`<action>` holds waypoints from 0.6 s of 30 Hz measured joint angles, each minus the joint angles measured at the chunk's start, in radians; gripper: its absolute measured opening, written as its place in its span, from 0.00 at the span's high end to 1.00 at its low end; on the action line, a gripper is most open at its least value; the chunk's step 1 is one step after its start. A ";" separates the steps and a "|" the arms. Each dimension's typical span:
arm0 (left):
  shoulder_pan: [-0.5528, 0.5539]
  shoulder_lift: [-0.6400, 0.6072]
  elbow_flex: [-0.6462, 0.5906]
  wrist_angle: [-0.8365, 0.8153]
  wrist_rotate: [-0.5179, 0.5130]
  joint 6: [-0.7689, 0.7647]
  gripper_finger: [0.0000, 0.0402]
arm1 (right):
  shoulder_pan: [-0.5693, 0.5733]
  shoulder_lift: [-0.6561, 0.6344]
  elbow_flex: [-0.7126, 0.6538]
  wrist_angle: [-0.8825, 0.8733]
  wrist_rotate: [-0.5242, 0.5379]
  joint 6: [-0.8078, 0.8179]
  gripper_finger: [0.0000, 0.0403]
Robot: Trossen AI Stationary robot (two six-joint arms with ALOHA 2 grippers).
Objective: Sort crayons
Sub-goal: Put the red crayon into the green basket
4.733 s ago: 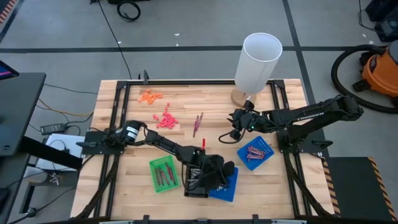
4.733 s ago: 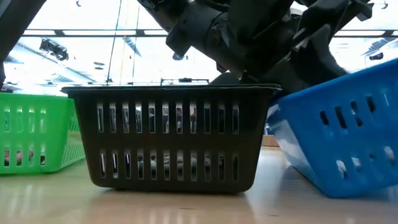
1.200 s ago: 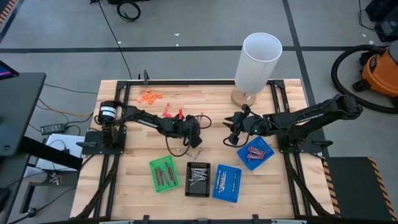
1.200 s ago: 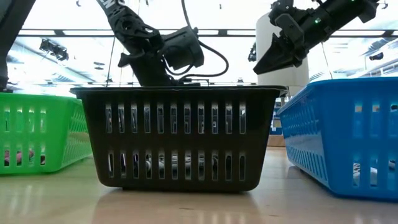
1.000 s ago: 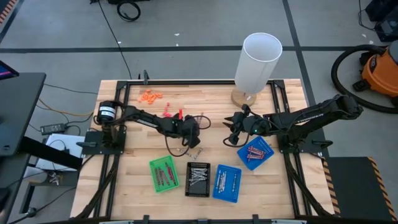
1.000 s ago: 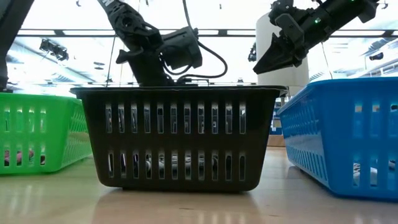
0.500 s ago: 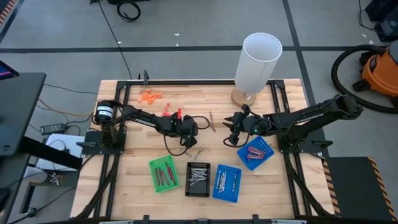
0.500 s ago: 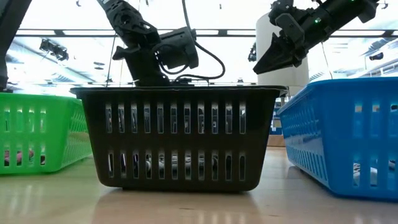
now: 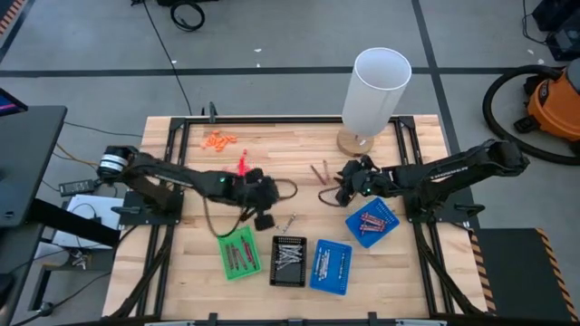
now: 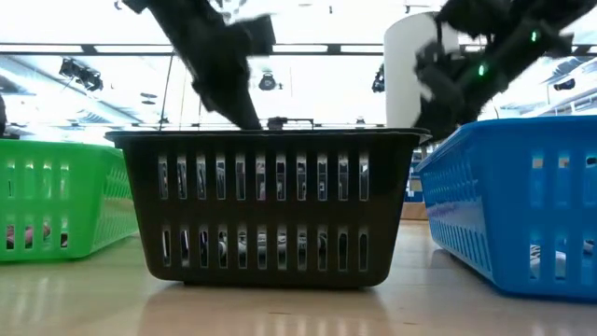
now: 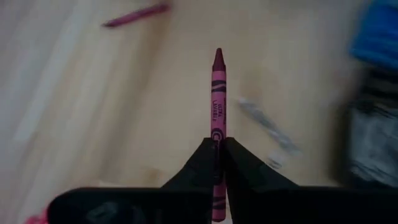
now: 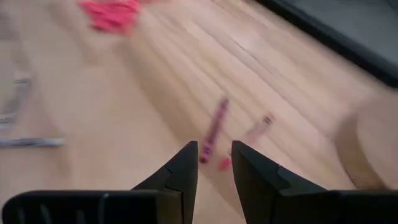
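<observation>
The left gripper (image 11: 217, 144) has just clamped a maroon crayon (image 11: 217, 93) and swung toward the green tray (image 9: 238, 253), likely its bin, while the right gripper (image 12: 214, 155) hovers open.

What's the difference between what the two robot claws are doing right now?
The left gripper is shut on a maroon crayon, which sticks out past its fingertips; the right gripper is open and holds nothing. The left gripper is above the table near the green tray; the right gripper points at loose crayons lying on the wood near the white cylinder's base. Both are dark, two-fingered grippers.
</observation>
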 joint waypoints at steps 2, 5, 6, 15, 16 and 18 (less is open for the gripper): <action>-0.044 -0.033 0.000 -0.009 0.030 0.012 0.95 | -0.045 0.004 -0.039 -0.005 0.011 0.059 0.74; -0.114 -0.064 0.000 -0.002 0.061 0.018 0.95 | -0.121 0.026 -0.070 -0.005 0.015 0.117 0.74; -0.138 -0.068 0.000 -0.004 0.069 0.017 0.95 | -0.145 0.035 -0.072 -0.003 0.004 0.126 0.74; -0.302 -0.066 0.000 -0.091 0.094 0.065 0.95 | -0.304 0.163 -0.073 0.000 -0.106 0.125 0.74; -0.315 -0.066 0.000 -0.100 0.094 0.076 0.95 | -0.318 0.180 -0.073 0.010 -0.114 0.122 0.74; -0.339 -0.066 0.000 -0.122 0.093 0.094 0.95 | -0.342 0.212 -0.073 0.037 -0.156 0.115 0.74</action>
